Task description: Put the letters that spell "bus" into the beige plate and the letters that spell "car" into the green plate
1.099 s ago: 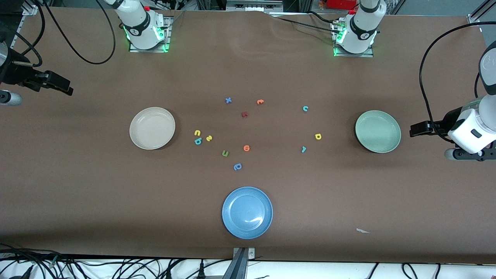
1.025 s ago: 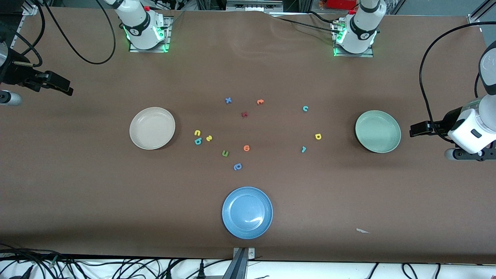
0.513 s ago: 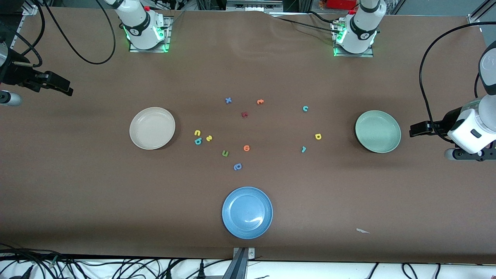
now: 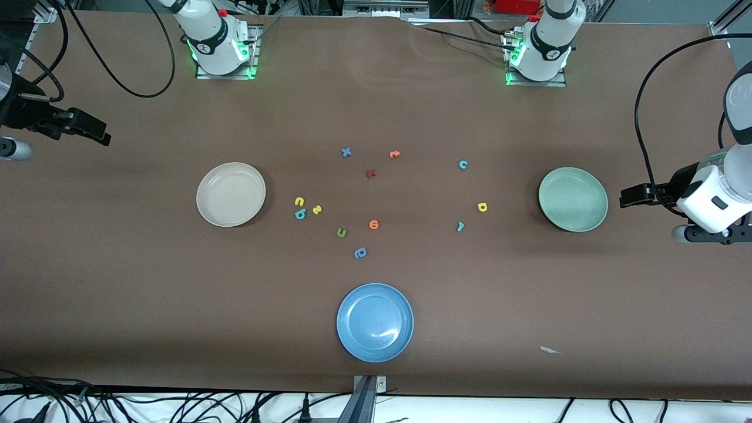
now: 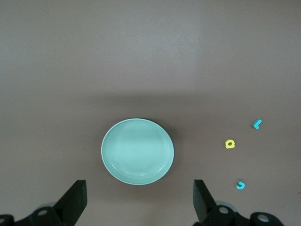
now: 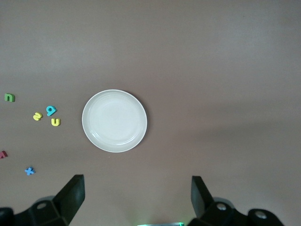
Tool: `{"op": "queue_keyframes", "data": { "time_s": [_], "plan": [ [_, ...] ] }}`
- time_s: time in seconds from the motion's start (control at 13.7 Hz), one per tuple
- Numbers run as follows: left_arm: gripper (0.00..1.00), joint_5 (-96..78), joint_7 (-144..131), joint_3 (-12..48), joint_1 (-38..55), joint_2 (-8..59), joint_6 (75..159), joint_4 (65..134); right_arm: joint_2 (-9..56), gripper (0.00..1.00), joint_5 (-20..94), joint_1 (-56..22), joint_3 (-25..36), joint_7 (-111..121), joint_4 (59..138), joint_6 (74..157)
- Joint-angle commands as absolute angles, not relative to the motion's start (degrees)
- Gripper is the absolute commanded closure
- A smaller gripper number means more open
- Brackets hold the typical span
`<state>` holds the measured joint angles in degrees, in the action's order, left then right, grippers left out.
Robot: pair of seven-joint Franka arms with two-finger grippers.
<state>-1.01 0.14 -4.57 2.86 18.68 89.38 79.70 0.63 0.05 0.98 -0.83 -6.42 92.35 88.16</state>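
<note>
All three plates (image 4: 231,194) bare, 6 letters (image 4: 300,214) outside.

Robotics lab, not a home. Two white arm bases (image 4: 220,44) w/ green status lights bolted along the edge of a big brown-covered counter (image 4: 117,282). Black cables (image 4: 147,405) tangled along the counter's edge nearest the front cam, aluminium framing (image 4: 367,396), camera mount gear at the sides.
</note>
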Motion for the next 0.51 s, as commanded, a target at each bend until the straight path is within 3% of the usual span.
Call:
{"op": "queue_keyframes", "data": {
  "time_s": [0.0, 0.44],
  "plan": [
    [0.01, -2.5, 0.2, -5.2, 3.3, 18.3, 89.9, 80.3, 0.6, 0.00, -0.2, 1.8, -1.6, -6.2, 91.9, 88.1],
    [0.01, -2.5, 0.2, -5.2, 3.3, 18.3, 89.9, 80.3, 0.6, 0.00, -0.1, 1.8, -1.5, -6.2, 91.9, 87.8]
  ]
}}
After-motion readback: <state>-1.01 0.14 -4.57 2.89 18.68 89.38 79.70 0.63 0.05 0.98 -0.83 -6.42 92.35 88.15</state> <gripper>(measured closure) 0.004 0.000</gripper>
